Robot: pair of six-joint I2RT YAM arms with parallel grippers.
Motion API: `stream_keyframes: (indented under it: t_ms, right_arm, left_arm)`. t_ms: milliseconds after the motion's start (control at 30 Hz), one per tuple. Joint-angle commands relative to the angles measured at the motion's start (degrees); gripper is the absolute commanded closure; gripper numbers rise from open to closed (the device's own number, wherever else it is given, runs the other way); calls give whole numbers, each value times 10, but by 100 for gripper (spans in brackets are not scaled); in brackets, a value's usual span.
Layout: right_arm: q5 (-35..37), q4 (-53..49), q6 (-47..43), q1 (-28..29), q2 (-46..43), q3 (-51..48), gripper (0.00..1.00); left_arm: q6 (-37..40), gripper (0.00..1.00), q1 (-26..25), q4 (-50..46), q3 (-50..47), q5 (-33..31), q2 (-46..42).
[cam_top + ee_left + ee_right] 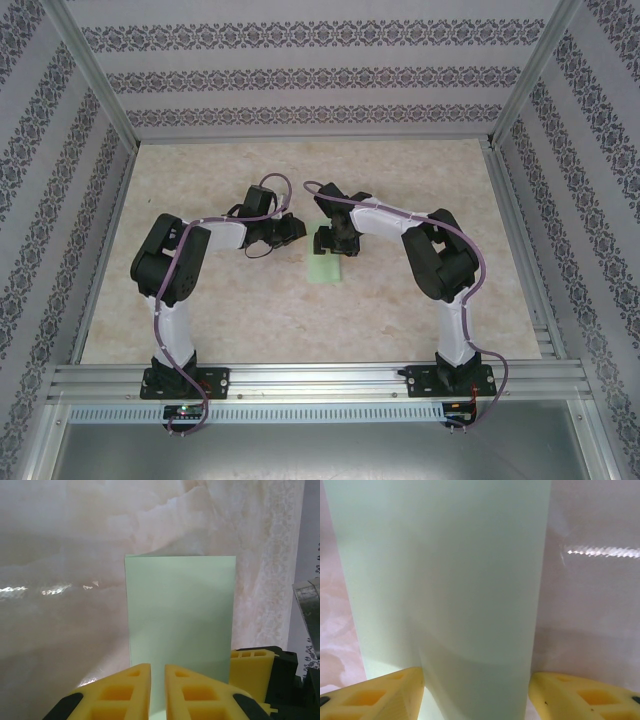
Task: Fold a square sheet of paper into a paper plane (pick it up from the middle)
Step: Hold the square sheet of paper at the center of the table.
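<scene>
Well, the square sheet of paper (325, 270) shows as a plain, smooth mint rectangle lying mid-table on the glossy marble-look table (420, 190), its long axis running away from the arm bases. The right gripper (475, 677) straddles it with yellow fingers wide apart. The left gripper (157, 672), just beside it, is nearly closed.
</scene>
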Motion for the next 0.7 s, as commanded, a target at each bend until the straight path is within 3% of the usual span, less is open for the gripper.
stream_keyframes:
  t_ms: [0,667]
  right_arm:
    - [14,9,9,-7,95,-39,37]
    - [6,15,23,-7,110,-43,35]
  left_arm:
    - [6,84,-5,-1,14,9,9]
    - [3,86,-13,0,22,16,21]
